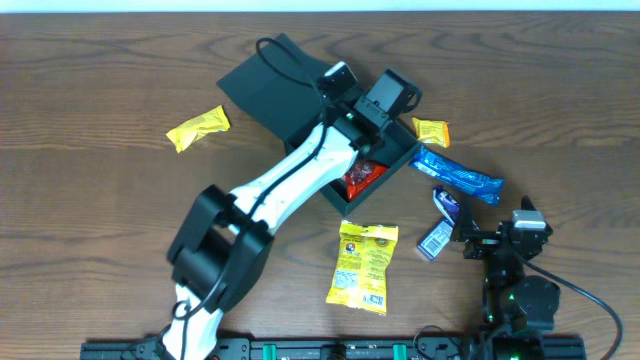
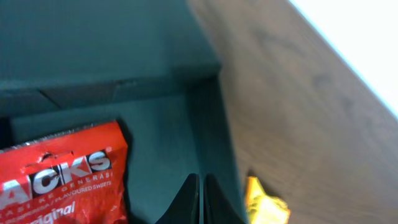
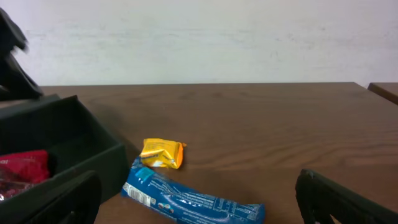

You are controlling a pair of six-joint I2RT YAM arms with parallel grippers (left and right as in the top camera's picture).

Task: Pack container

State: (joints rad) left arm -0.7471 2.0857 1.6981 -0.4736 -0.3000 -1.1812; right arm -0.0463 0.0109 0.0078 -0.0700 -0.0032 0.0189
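The dark teal-black container lies open in the middle of the table, its flap lid folded back to the upper left. A red snack packet lies inside it. My left gripper is over the box's far right corner. In the left wrist view its fingers are shut and empty, just inside the box wall, beside the red packet. My right gripper is open near the front right, facing a blue bar lying between its fingers' line of view.
A small yellow packet lies right of the box, another at the left. The blue bar lies right of the box; two small blue-white packets and a yellow bag lie in front of the box.
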